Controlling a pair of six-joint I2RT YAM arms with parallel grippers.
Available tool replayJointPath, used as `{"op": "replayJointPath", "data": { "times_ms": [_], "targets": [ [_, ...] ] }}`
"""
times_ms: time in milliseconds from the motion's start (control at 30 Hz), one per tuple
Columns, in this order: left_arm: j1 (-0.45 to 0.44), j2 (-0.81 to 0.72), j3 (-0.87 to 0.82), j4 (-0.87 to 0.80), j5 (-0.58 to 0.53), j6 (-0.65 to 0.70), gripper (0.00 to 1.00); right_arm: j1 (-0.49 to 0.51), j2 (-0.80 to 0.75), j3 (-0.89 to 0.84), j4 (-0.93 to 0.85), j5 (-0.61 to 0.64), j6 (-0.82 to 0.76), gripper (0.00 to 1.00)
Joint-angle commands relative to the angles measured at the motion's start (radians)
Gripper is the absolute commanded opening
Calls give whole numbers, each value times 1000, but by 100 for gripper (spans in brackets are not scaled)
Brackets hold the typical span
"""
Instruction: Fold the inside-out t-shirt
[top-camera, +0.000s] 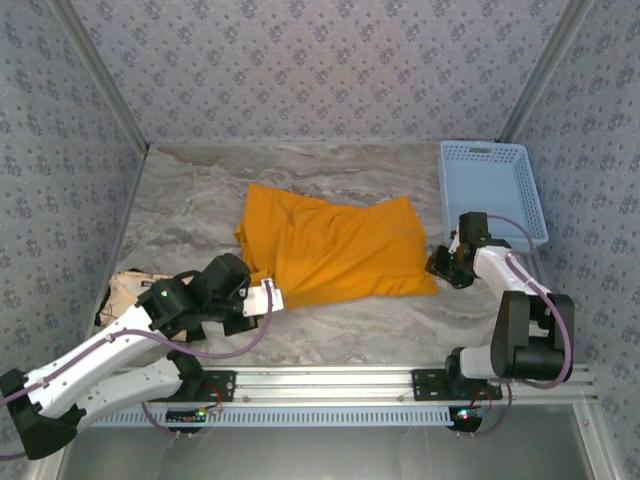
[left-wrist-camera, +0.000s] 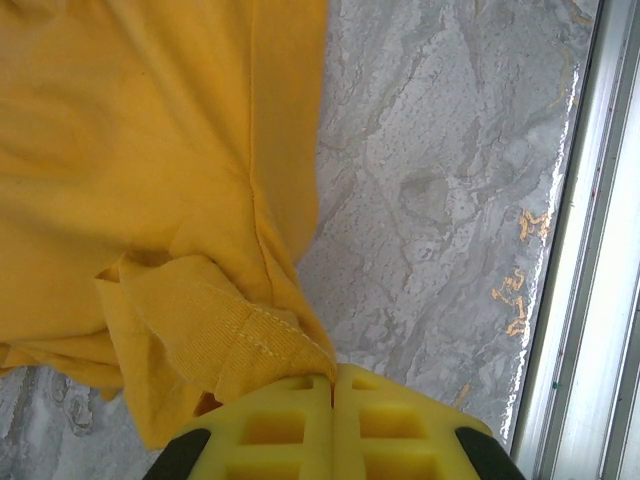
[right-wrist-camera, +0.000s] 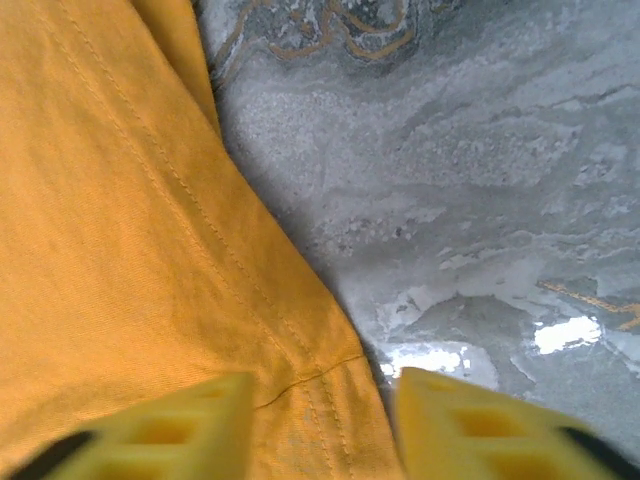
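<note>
Shirt (top-camera: 335, 250) lies spread mid-table (top-camera: 190, 200). Left gripper (left-wrist-camera: 333, 405) clamped on its ribbed edge, probably anchoring the near-left corner for a fold. Right gripper (right-wrist-camera: 320, 425) jaws apart, straddling the hem corner, not gripping it

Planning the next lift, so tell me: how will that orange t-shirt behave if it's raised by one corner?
Probably floppy: the t-shirt lies wrinkled, and its edge bunches where the shut left pincer pinches it. Likely light, being thin cloth lying flat. It would likely sag and drape, not hold shape.
</note>
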Motion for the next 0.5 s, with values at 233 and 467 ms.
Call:
{"op": "replayJointPath", "data": {
  "times_ms": [233, 467],
  "targets": [
    [6, -2, -6, -18, 4, -7, 0, -9, 105, -3, -2, -87, -7, 27],
    [7, 1, -9, -18, -1, -9, 0, -9, 47, -4, 6, -89, -3, 0]
  ]
}}
